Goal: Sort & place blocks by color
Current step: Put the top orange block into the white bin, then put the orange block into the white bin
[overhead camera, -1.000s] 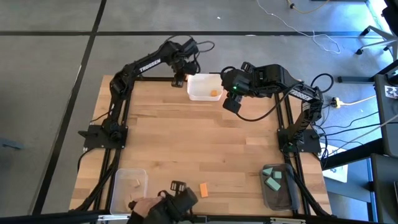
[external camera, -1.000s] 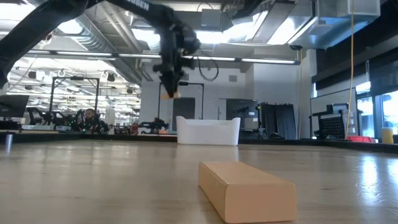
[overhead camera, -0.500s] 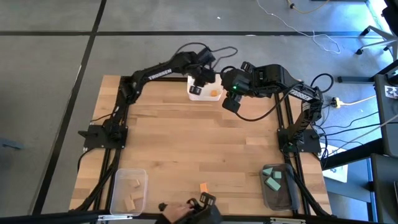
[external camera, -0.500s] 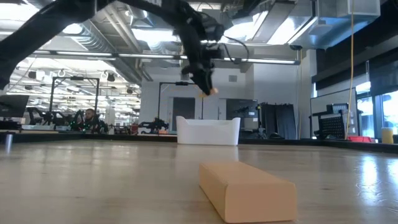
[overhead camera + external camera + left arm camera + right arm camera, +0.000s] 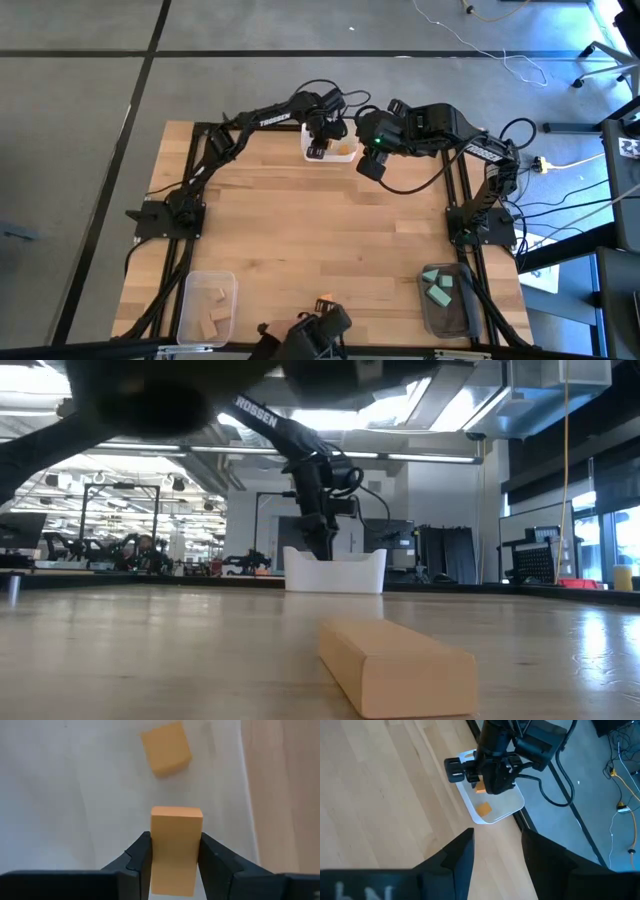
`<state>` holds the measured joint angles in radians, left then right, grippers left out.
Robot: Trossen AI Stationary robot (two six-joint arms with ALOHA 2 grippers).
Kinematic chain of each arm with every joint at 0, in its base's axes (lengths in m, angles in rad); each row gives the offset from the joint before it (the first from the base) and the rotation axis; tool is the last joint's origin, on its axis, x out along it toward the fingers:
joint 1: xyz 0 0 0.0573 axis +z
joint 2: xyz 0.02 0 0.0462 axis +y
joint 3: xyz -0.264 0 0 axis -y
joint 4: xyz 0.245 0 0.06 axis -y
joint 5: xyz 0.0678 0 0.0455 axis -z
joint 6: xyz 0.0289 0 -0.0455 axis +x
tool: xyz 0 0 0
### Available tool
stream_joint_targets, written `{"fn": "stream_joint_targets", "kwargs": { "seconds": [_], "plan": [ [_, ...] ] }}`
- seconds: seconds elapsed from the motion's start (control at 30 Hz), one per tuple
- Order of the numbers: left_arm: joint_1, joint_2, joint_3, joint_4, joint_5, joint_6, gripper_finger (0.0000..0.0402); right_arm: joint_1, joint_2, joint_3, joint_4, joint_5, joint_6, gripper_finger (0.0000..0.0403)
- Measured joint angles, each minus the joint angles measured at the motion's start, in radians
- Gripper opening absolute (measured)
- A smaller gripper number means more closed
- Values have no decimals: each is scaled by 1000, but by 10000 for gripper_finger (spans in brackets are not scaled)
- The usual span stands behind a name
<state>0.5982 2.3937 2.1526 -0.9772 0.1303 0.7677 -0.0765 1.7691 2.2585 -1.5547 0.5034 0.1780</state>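
Note:
My left gripper (image 5: 320, 140) hangs over the pale far bin (image 5: 345, 128) and is shut on an orange bar block (image 5: 176, 827). In the low view it reaches down behind the bin's wall (image 5: 335, 572). One orange cube (image 5: 165, 754) lies on the bin's floor. My right gripper (image 5: 372, 165) hovers open (image 5: 497, 855) just right of that bin, touching nothing. Another orange bar (image 5: 326, 300) lies flat on the table by the near edge, large in the low view (image 5: 395, 665). Tan blocks (image 5: 208, 318) lie in the near-left bin and teal blocks (image 5: 438, 288) in the near-right bin. My left gripper pinches the orange bar block by its two long side faces (image 5: 159, 851), one finger on each side, with the fingers pointing down from above. The bar runs along the fingers, and its free end (image 5: 177, 812) sticks out past the fingertips. It is lifted clear above the bin's floor.
A person's bare hand (image 5: 312, 335) holding a black hand-held gripper is at the table's near edge by the loose orange bar and blurs the top of the low view. The clear near-left bin (image 5: 190, 300) and near-right bin (image 5: 462, 312) sit at the near corners. Bare wood (image 5: 320, 230) lies between.
My left gripper has swung from left of the far bin toward the table's right, over the bin, and come down into it, keeping hold of the orange bar. The person's hand has moved right along the near edge, and more tan blocks now lie in the near-left bin.

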Motion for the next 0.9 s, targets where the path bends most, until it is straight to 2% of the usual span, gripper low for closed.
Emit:
{"fn": "stream_joint_targets", "kwargs": {
  "seconds": [0.17,0.4,0.63,0.8,0.9],
  "plan": [
    [-6,3,0,10,-36,0,114,0,0,0,0,0,0,165],
    [-21,3,0,42,-42,0,180,0,0,0,1,0,0,165],
    [-32,2,0,53,-48,-22,188,0,0,0,1,0,-1,165],
    [-40,-57,6,-56,-36,-71,190,0,-1,0,-6,-5,-15,165],
    [-42,-122,8,-172,51,-117,191,6,-6,0,-13,-25,-37,165]
  ]
}}
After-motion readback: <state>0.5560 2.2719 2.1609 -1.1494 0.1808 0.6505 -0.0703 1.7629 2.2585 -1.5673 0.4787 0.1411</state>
